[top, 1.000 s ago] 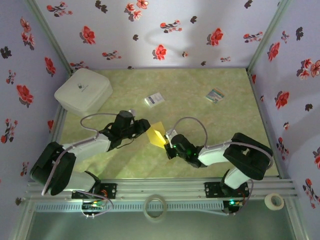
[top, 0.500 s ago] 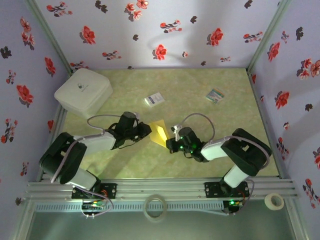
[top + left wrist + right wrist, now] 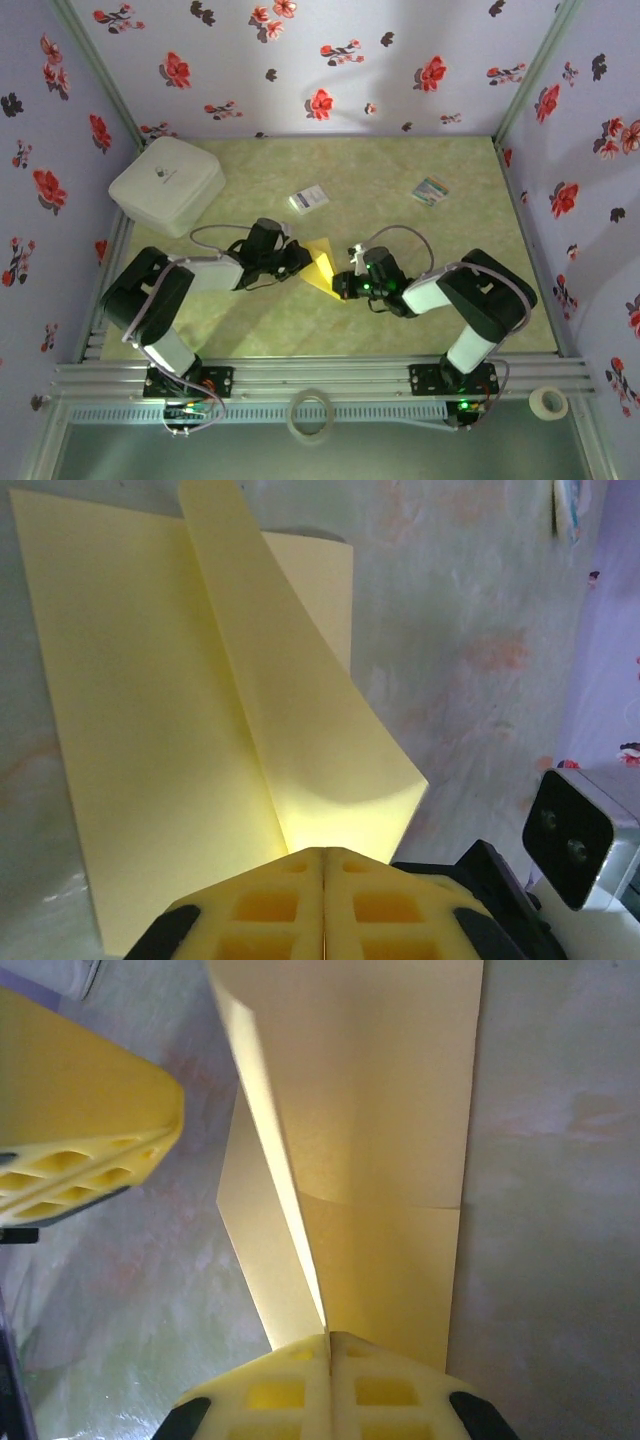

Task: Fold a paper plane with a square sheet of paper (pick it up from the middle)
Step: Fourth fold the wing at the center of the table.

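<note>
- Jaws of the left gripper (image 3: 323, 865), bottom centre of its wrist view, are closed on nothing, just beside a raised flap of the square sheet of paper (image 3: 150, 730).
- Jaws of the right gripper (image 3: 329, 1345), bottom centre of its view, are closed on the sheet's creased end.
- In the overhead view the sheet sits mid-frame between both grippers.
- Only an early fold shows and there is no dart shape yet, so most of the folding seems to remain.
</note>
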You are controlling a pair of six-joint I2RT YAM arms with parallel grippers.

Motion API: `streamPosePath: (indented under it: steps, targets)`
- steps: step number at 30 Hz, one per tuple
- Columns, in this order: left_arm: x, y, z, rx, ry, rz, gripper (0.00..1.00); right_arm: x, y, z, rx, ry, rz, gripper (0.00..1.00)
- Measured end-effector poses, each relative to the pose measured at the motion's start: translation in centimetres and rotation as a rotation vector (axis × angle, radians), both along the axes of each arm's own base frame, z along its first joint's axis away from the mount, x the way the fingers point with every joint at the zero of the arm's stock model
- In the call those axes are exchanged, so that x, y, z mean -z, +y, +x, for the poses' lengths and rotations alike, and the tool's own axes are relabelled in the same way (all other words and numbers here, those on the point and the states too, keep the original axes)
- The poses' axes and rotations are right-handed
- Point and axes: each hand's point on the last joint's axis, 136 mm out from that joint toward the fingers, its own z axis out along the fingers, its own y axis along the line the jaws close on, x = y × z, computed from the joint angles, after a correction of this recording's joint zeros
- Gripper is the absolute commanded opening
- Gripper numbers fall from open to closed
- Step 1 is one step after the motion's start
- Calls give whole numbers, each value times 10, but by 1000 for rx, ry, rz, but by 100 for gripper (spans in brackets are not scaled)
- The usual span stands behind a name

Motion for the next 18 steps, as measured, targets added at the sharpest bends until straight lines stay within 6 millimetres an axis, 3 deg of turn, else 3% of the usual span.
streamPosePath:
  steps: [10,18]
  targets:
    - [33,-4,-7,22,66,43,2,-1,-1,3,19,118,88,4]
    - [35,-4,-7,21,67,44,1,-2,-3,7,56,158,123,4]
